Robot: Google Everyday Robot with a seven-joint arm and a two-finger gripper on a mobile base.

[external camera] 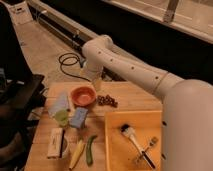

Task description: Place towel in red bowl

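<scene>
Camera view: my arm reaches in from the right and bends down over the far side of the wooden table. My gripper hangs well above the right rim of the red bowl. Spread or pressed together? I cannot tell from here. The towel, a pale cloth, lies on the table just left of the bowl, apart from my gripper. Dark grapes sit right of the bowl. A blue sponge lies in front of the bowl. Nearer the front edge lie a banana and a green vegetable, side by side. The yellow bin on the right holds a brush.
</scene>
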